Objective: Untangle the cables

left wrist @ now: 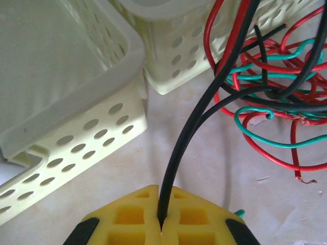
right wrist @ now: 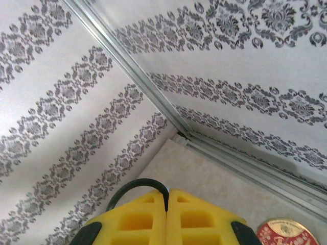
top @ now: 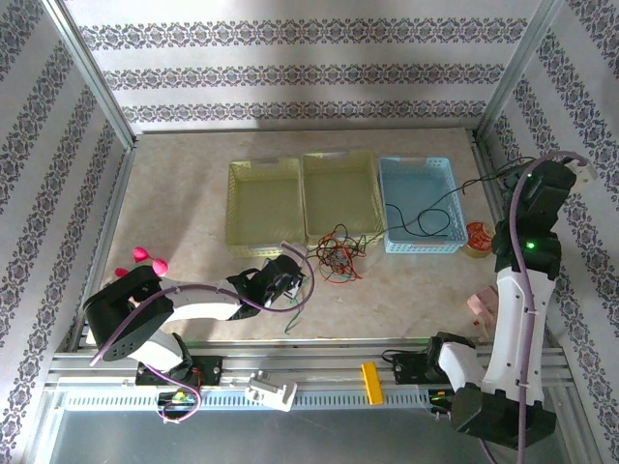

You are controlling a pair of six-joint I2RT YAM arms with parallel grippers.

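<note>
The left gripper [left wrist: 162,220] is pinching its yellow fingers shut on the black cable [left wrist: 180,145], low over the table [top: 184,222], just in front of two cream baskets [top: 232,208]. The right gripper [right wrist: 167,212], raised near the corner walls, is clamping a black strand too. A blue basket [top: 423,247] is sitting beneath that strand, with a red tin [right wrist: 284,233] beside it. The red cable [left wrist: 294,153] and green cable [left wrist: 238,121] are lying knotted with the black one in a loose curly heap before the baskets.

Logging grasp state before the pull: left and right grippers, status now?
Left gripper: shut on the black cable.
Right gripper: shut, also on a black cable, looping out between its fingertips.
</note>
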